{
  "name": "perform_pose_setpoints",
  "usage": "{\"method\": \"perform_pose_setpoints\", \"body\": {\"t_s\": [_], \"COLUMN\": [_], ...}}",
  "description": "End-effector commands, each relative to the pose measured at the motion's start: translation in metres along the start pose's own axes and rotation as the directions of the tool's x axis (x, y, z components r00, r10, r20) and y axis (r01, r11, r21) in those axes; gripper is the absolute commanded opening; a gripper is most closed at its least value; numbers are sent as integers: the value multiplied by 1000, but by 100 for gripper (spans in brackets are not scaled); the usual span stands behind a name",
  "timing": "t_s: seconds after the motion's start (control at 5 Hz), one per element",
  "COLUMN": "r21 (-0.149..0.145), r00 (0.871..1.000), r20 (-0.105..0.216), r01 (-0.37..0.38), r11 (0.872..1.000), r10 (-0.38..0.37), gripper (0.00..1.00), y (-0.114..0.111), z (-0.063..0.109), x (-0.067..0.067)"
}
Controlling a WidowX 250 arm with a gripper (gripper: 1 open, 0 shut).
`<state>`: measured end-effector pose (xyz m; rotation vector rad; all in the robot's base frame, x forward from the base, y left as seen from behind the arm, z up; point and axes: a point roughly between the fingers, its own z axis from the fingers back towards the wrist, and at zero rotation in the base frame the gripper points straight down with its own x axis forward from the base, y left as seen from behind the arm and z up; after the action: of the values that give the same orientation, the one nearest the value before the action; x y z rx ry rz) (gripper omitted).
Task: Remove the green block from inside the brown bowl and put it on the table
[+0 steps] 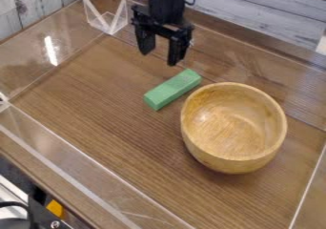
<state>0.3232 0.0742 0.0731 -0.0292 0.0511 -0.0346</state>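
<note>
The green block (173, 89) lies flat on the table (90, 109), just left of the brown bowl (234, 126) and close to its rim. The bowl stands upright with nothing inside it. My gripper (162, 51) hangs above and behind the block, towards the far side of the table. Its two dark fingers are spread open with nothing between them, and it is well apart from the block.
Clear acrylic walls (51, 42) run along the table's edges, with a clear bracket at the far left corner (105, 15). A pale plank wall stands behind (268, 13).
</note>
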Motion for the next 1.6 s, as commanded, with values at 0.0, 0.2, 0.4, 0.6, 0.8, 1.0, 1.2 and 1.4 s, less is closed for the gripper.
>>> {"method": "perform_pose_setpoints", "body": {"t_s": [0.0,0.2,0.4,0.6,0.8,1.0,1.2,1.4], "r21": [19,20,20,12,5,4,19,21], "r00": [997,998,997,998,997,998,988,975], "r20": [70,66,57,41,27,19,10,-1], "r01": [-25,-11,46,54,66,55,153,223], "r11": [999,1000,999,998,998,998,988,975], "r10": [24,9,-47,-54,-67,-55,-153,-223], "gripper": [100,100,100,100,0,100,100,100], "y": [-10,-28,-33,-33,-40,-46,-37,-27], "z": [35,42,44,45,37,29,31,32], "x": [0,-7,-11,-13,-11,-9,-10,-12]}}
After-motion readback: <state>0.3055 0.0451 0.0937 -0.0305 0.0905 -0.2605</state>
